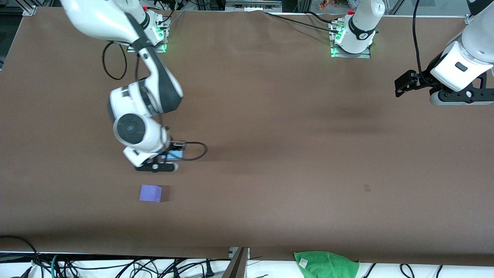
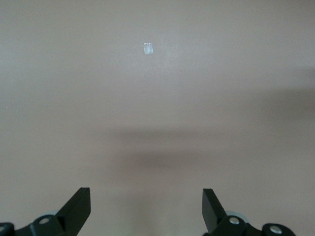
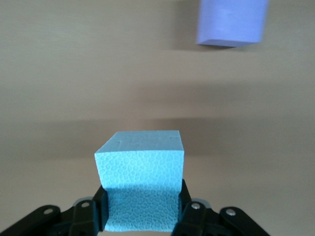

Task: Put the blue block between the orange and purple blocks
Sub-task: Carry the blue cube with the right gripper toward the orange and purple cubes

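Right wrist view has the right gripper (image 3: 141,209) clamped on the blue block (image 3: 140,184), up over the table (image 1: 270,116) with the purple block (image 1: 150,193) sitting on the table at about 6 o'clock from it in the front view. Orange block isn't showing anywhere. The left gripper (image 2: 146,206) just waits at its own end of the table, fingers spread wide with nothing in them.

Right arm's reached out low, right gripper (image 3: 141,209) with jaws clamped tight on what it's carrying. Left arm's parked off aside, left gripper (image 2: 146,206) jaws wide apart.
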Controlling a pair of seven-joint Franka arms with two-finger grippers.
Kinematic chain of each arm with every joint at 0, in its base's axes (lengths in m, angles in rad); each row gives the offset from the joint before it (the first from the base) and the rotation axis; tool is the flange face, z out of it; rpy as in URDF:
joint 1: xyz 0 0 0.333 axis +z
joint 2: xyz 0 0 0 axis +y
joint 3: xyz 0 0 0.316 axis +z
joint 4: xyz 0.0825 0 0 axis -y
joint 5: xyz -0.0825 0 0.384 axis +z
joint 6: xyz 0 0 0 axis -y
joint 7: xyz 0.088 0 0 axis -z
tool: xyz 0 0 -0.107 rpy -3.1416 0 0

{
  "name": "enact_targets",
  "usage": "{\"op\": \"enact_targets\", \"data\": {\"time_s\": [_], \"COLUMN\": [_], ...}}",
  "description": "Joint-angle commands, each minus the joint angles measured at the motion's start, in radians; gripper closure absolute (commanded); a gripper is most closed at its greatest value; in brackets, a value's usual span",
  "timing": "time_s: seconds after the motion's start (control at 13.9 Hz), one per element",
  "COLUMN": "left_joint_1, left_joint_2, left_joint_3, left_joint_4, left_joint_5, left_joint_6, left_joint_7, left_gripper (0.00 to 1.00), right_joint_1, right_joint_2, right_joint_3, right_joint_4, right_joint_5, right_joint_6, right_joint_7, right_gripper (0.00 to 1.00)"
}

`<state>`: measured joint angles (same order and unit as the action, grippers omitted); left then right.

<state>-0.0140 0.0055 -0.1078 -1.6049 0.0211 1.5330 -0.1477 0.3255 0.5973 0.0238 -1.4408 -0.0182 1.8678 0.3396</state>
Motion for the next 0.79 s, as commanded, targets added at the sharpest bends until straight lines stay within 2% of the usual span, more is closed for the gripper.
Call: {"op": "enact_targets", "data": {"time_s": [0.0,0.14,0.43,0.72], "left_joint_1": [-0.001,-0.001,0.0,-0.001], "left_joint_2": [-0.013,-0.013,-0.013,-0.013], "left_joint_3": [0.002,0.002,0.002,0.002], "left_joint_4": [-0.004,-0.004,-0.006,-0.006], "left_joint_5": [-0.004,-0.006,-0.006,-0.006], "left_joint_6": [0.004,0.004,0.004,0.004], "left_joint_7": [0.023,0.023,0.023,0.023], "left_gripper": [0.0,0.0,0.0,0.0], "right_joint_1": [-0.071,-0.108,-0.111,-0.114], "right_joint_2": [-0.03,-0.03,-0.034,-0.094], "right_joint_3": [0.013,0.011,0.001,-0.001], "right_joint_4": [-0.061,-0.088,-0.151,-0.337], "right_joint_5": [0.003,0.003,0.003,0.009], "right_joint_6": [-0.012,-0.01,0.013,0.176], "right_joint_7": [-0.097,-0.122,-0.12,-0.117], "right_gripper": [0.56,0.56,0.56,0.56]}}
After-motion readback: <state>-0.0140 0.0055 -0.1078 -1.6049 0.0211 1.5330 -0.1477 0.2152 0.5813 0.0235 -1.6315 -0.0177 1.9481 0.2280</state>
